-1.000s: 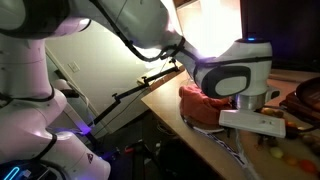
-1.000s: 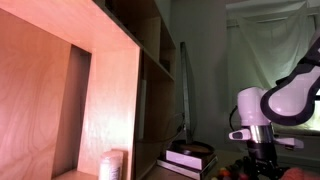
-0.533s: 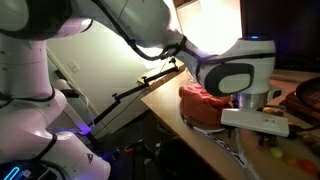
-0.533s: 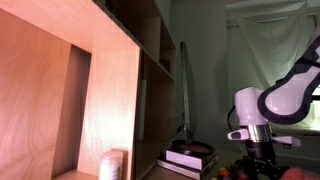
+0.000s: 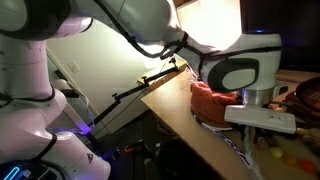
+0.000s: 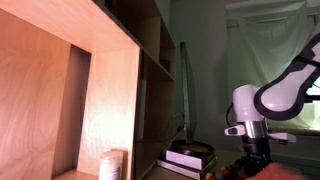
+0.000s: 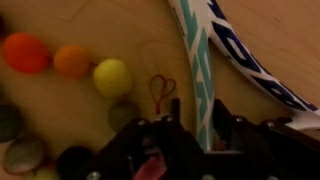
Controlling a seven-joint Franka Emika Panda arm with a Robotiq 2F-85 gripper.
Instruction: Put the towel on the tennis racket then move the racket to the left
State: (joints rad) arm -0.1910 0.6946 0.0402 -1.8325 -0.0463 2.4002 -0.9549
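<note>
In the wrist view's lower middle, the jaws straddle the tennis racket frame on the wooden bench [image 7: 120,25]; I cannot tell whether they are clamped on it.

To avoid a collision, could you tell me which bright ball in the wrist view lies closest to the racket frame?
The yellow ball; the orange ball and red ball sit farther from the racket frame.

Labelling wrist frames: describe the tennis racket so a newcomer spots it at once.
In the wrist view, take the wooden tabletop. Right of the row of coloured balls runs the racket: a long curved teal-and-white frame with blue markings, unlike the small round balls.
</note>
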